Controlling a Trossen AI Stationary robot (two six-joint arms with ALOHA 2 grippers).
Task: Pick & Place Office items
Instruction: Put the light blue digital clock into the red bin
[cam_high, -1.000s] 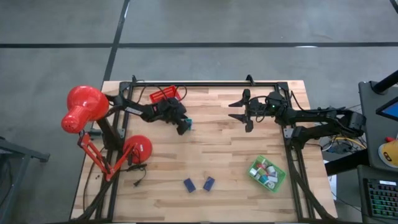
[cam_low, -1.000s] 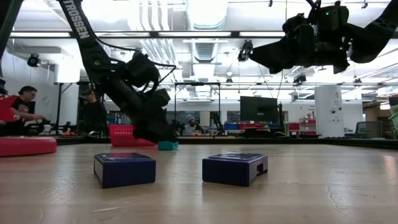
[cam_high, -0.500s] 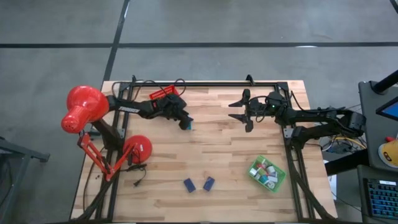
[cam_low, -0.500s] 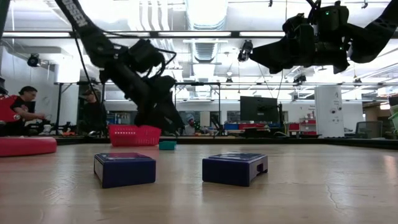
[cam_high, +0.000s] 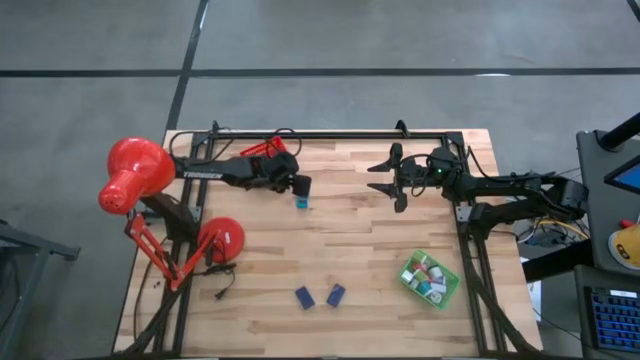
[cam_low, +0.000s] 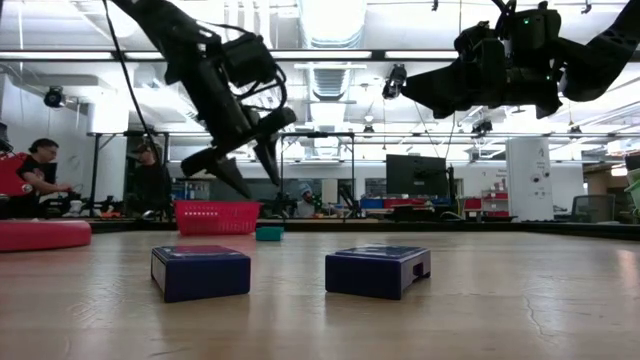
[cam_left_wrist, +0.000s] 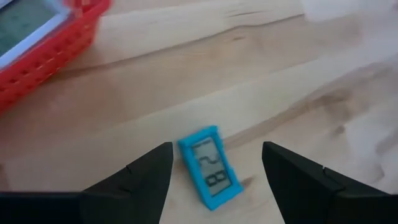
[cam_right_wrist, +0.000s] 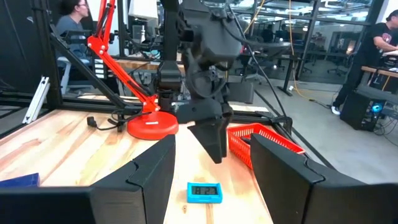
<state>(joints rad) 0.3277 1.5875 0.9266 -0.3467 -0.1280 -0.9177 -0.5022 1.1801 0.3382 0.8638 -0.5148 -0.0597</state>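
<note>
A small teal piece (cam_high: 301, 202) with a digit display lies flat on the wooden table; it also shows in the left wrist view (cam_left_wrist: 209, 166), the low view (cam_low: 268, 233) and the right wrist view (cam_right_wrist: 204, 192). My left gripper (cam_high: 301, 186) (cam_left_wrist: 217, 149) (cam_low: 243, 168) hangs open above it and touches nothing. My right gripper (cam_high: 385, 178) (cam_low: 430, 95) is open and empty, held high over the table's far right part. Two navy blocks (cam_high: 305, 297) (cam_high: 336, 294) lie flat near the front edge.
A red tray (cam_high: 266, 152) (cam_left_wrist: 43, 43) stands at the far left, just behind my left gripper. A green tray (cam_high: 430, 279) with several small pieces sits at the front right. A red desk lamp (cam_high: 135, 178) with its round base (cam_high: 222, 240) stands at the left edge.
My left gripper has risen from the table at the teal piece and drawn back a little toward the far edge. The teal piece stays lying on the table.
</note>
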